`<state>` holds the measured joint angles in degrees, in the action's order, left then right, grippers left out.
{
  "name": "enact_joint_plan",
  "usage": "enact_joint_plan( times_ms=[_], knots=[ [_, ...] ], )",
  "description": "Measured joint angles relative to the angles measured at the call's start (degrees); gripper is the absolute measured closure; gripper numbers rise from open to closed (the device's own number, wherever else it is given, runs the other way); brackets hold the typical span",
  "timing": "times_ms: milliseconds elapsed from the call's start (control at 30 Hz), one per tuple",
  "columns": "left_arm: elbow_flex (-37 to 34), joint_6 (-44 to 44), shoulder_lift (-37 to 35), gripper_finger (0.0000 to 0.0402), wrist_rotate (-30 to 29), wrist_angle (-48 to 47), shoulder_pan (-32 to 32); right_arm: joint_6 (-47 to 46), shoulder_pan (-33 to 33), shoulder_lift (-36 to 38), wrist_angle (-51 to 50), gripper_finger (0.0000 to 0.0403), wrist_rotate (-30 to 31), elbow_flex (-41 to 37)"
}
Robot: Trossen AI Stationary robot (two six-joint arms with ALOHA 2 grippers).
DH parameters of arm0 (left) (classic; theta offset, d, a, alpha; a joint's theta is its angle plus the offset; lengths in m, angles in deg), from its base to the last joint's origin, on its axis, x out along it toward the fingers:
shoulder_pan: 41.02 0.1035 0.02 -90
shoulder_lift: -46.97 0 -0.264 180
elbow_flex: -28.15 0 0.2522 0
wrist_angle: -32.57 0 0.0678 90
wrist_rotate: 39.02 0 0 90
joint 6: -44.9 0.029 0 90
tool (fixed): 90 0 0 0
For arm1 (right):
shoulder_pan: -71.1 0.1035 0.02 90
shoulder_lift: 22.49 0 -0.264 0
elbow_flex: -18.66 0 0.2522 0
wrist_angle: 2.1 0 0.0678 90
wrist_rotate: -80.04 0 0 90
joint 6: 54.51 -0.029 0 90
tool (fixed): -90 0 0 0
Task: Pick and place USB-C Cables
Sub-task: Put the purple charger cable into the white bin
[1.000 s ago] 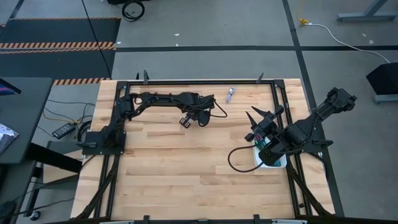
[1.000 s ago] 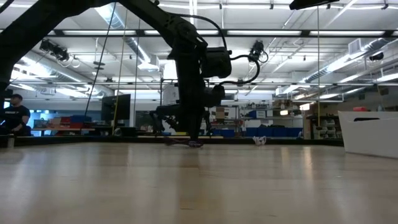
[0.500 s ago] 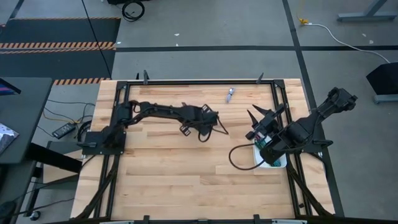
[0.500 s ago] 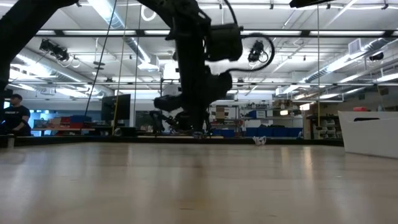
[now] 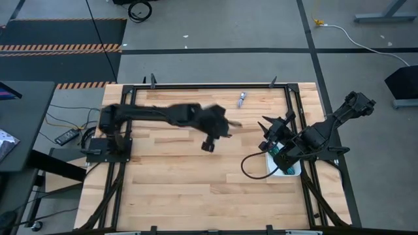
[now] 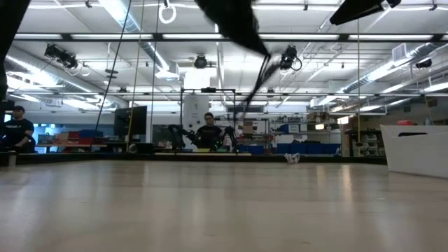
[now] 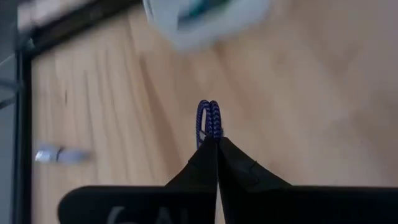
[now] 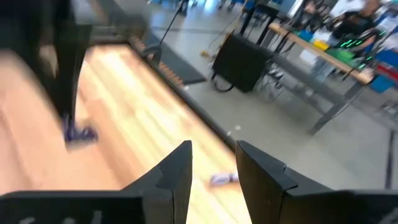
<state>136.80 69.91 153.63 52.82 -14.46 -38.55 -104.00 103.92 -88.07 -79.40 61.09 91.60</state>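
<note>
Left fingers (image 7: pixel 217 144) pinching dark purple cable (image 7: pixel 208 121), pointing down at a slant, right fingers (image 8: pixel 212 163) spread.

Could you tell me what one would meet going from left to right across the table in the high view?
Left end effector holding the dark purple cable → silvery lilac cable by the far edge → right end effector → white tray at the right edge.

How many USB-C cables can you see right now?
3. Purple one shut in the left gripper; lilac one at the table's far edge; teal one in the tray, where more may be hidden.
</note>
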Motion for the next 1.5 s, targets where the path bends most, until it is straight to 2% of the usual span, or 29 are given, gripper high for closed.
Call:
enact_joint_plan(
  times_ms=[133, 300, 500, 667, 800, 867, 967, 1067, 1200, 1333, 1500],
  knots=[
    [0.1, -4.0, -4.9, 0.0399, 6.3, 8.7, 1.0, -1.0, -0.1, 0.0, 0.3, 0.0272, -1.4, -0.3],
    [0.0, -6.5, -9.0, 0.0399, 10.0, 14.4, 1.7, 1.7, 0.3, 0.0, 4.5, 0.0267, 3.6, -3.0],
    [0.0, -8.1, -9.9, 0.0398, 12.6, 15.4, 1.9, 7.0, -1.2, -0.1, 13.5, 0.0208, 4.0, -5.1],
    [-0.7, -8.3, -9.9, 0.0398, 12.8, 15.7, 3.2, 18.2, -1.5, 0.0, 31.3, 0.0143, 3.3, -6.6],
    [-0.8, -10.3, -9.8, 0.0397, 17.0, 19.2, 4.7, 32.4, -1.9, 0.0, 49.2, 0.0102, -3.2, -9.0],
    [-0.8, -11.2, -9.9, 0.0397, 18.8, 21.0, 5.0, 37.7, -2.4, 0.0, 56.4, 0.0090, -4.5, -10.6],
    [-0.8, -11.7, -9.9, 0.0397, 20.6, 22.1, 5.0, 42.6, -3.3, 0.0, 62.7, 0.0083, -4.6, -12.6],
    [-0.8, -12.9, -9.9, 0.0396, 22.9, 24.4, 4.4, 43.7, -4.7, 0.0, 65.2, 0.0085, -6.0, -13.5],
    [-0.8, -13.5, -9.6, 0.0396, 23.5, 28.6, 2.5, 43.8, -6.8, 0.0, 68.6, 0.0090, -10.5, -14.2],
    [-0.8, -13.4, -9.5, 0.0396, 23.7, 31.4, 1.2, 47.8, -8.4, -0.1, 76.8, 0.0093, -17.5, -15.6],
    [-0.8, -13.4, -9.5, 0.0396, 23.4, 29.5, 1.4, 52.6, -7.7, -0.1, 79.6, 0.0096, -18.3, -16.5]
  ],
)
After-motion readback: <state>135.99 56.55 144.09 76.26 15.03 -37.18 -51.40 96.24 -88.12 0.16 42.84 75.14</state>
